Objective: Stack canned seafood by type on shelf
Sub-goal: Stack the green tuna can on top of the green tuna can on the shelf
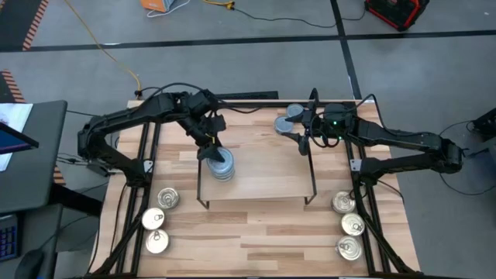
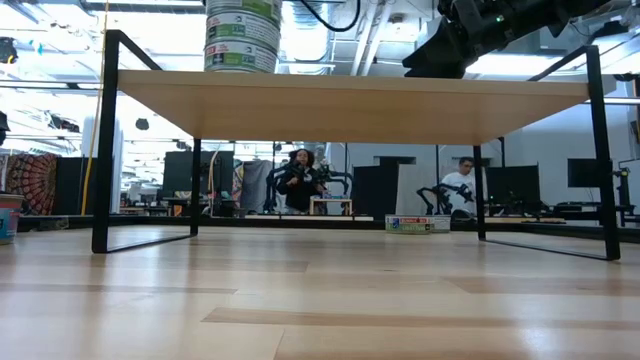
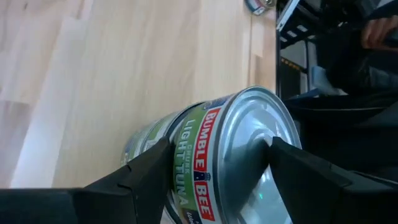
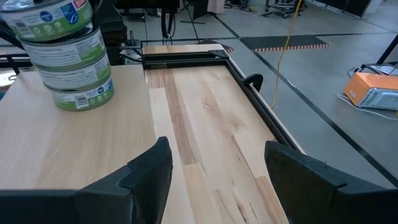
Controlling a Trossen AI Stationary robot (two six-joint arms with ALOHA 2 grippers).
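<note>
Looking straight down first: my left fingers [image 1: 211,149] hang right over the stack of blue-grey tins [image 1: 222,166] on the shelf [image 1: 263,182]. My right fingers [image 1: 302,139] are over the far side of the shelf, well apart from that stack, and two more blue-grey tins [image 1: 290,118] lie just beside them on the bench [image 1: 256,232]. Three silver tins [image 1: 158,219] sit in a row on the bench out past my left fingers, and three other silver tins [image 1: 349,225] sit out past my right.

Down at bench height: the stack [image 2: 243,35] stands upright on the shelf top [image 2: 350,105], and my right arm is a dark shape above the same top, clear of the tins. People sit in the room behind.

Left wrist now: my left fingers [image 3: 221,149] are at the top tin [image 3: 242,155], one by its labelled side and the other over its lid. Squeezing it or just close to it, I cannot tell.

Right wrist: my right fingers [image 4: 217,152] are spread and grasping nothing, with bare bench [image 4: 205,112] between them. The stack [image 4: 68,59] is ahead of them and off to one side, at least three tins high.
</note>
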